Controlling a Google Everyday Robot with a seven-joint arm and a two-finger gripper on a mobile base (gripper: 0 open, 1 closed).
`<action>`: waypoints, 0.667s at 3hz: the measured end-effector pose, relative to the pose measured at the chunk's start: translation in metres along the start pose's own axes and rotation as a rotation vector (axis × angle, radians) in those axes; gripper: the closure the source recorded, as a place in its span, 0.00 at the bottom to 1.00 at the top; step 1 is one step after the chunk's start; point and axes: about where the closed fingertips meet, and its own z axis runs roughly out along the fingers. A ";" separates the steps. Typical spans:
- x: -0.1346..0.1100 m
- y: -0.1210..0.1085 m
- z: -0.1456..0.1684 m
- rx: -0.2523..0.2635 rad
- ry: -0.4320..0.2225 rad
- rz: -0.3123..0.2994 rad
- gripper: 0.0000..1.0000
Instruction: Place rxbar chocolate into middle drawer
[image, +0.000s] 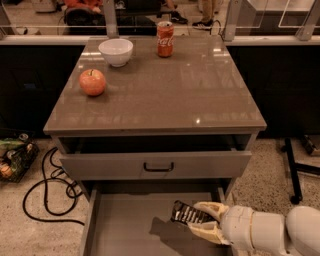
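My gripper (202, 220) comes in from the lower right and is shut on the rxbar chocolate (188, 214), a small flat black wrapper with white print. It holds the bar above the right part of the open middle drawer (125, 225), a grey-beige flat floor with thin side walls, pulled out below the drawer with the black handle. The bar casts a shadow on the drawer floor just below and to its left.
The top drawer (100, 165) with a black handle (158, 167) is slightly open above. On the cabinet top stand an apple (92, 82), a white bowl (116, 51) and a red can (165, 32). Black cables (45, 190) lie on the floor at left.
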 end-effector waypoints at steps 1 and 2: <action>0.027 0.021 0.039 -0.051 0.036 0.012 1.00; 0.027 0.021 0.039 -0.051 0.036 0.012 1.00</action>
